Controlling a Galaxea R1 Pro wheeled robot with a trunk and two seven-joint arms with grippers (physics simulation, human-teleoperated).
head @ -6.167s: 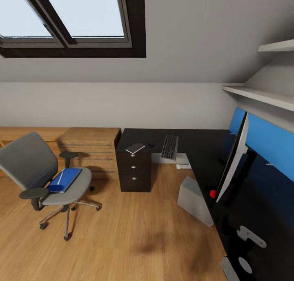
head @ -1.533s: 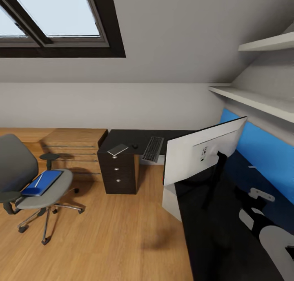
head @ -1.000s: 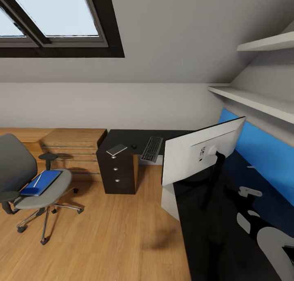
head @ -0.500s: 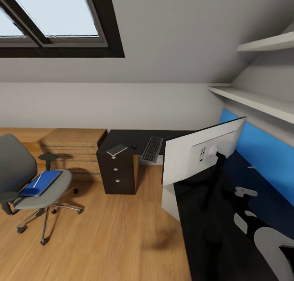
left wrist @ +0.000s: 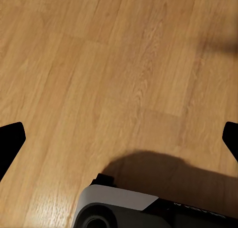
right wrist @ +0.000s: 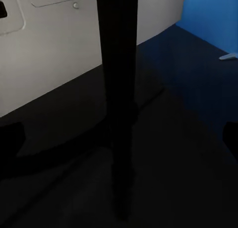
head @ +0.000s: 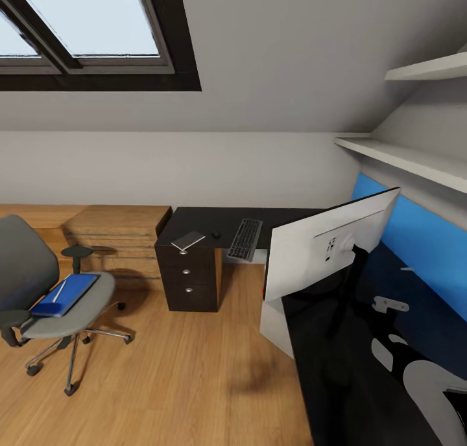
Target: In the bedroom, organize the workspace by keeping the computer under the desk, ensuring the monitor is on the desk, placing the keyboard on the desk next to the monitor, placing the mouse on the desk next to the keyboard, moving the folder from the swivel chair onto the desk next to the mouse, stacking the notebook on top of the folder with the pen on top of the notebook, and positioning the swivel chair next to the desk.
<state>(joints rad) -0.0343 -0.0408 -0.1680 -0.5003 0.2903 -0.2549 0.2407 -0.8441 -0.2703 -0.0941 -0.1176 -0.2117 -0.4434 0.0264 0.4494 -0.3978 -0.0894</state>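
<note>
The grey swivel chair (head: 39,290) stands on the floor at the left, away from the desk. On its seat lies the blue folder (head: 68,293) with the pen (head: 58,291) on top. On the black desk (head: 214,218) lie the grey notebook (head: 188,240), the small dark mouse (head: 215,234) and the keyboard (head: 245,239). The monitor (head: 327,251) stands on the desk's right wing, its white back toward me. The grey computer (head: 275,323) sits under the desk. My right gripper (right wrist: 119,143) is open around the monitor stand (right wrist: 119,79). My left gripper (left wrist: 119,143) is open over bare floor.
A wooden drawer unit (head: 120,235) stands against the wall between chair and desk. White shelves (head: 402,157) and a blue panel (head: 415,238) line the right wall. My right arm (head: 421,375) lies over the desk at the bottom right. Wood floor (head: 181,368) spreads between chair and desk.
The camera has turned since the oldest frame, and the monitor now shows its white back instead of its edge. Over the last half second the whole picture slid slightly right.
</note>
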